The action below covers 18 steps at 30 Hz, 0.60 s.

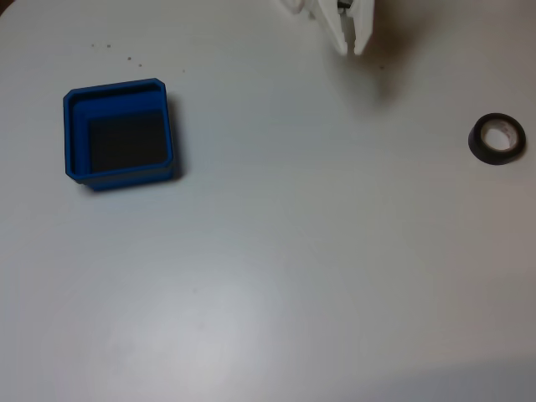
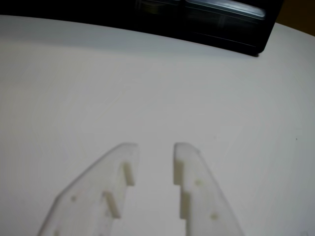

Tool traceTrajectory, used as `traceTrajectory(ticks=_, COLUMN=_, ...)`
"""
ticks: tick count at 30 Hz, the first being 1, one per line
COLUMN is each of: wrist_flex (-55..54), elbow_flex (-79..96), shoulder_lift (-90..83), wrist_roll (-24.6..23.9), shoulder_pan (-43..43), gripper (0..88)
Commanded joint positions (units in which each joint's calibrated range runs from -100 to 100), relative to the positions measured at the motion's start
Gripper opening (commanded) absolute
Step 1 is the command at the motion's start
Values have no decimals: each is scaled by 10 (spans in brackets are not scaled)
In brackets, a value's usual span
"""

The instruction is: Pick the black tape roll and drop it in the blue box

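Fixed view shows: the white table (image 1: 276, 276) from above, with the blue box (image 1: 121, 134), the black tape roll (image 1: 497, 138) and the white tip of the gripper (image 1: 350, 46) entering from the top edge.
Wrist view shows: the two white fingers (image 2: 194, 182) of the gripper (image 2: 155, 147) from close up over bare table (image 2: 147, 93), and a dark, glossy object (image 2: 216, 22) along the far edge of the table; what it is cannot be told.
Claw state: released; in the wrist view the fingers stand apart with plain table showing through the gap, and nothing is held between them.
Black tape roll, look: a small black ring with a pale, whitish inner core, lying flat on the table.
Black tape roll, place: far to the right of the blue box in the fixed view, near the right edge of the picture, at about the same height as the box; well apart from it.
Gripper, place: up and to the right of the blue box in the fixed view, between box and roll in left-to-right terms but higher in the picture than both; touching neither.
Blue box, look: square, bright blue, with thick stepped walls and a dark floor; much wider than the roll.
Blue box, contents: only its dark floor shows inside.
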Motion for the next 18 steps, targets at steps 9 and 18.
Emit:
traceTrajectory(ticks=9, wrist_flex=-5, elbow_flex=8, shoulder_lift=-34, wrist_roll=4, shoulder_pan=0, gripper=7)
traceTrajectory(ticks=18, wrist_flex=-5, elbow_flex=8, shoulder_lift=-34, wrist_roll=0, shoulder_pan=-213, gripper=7)
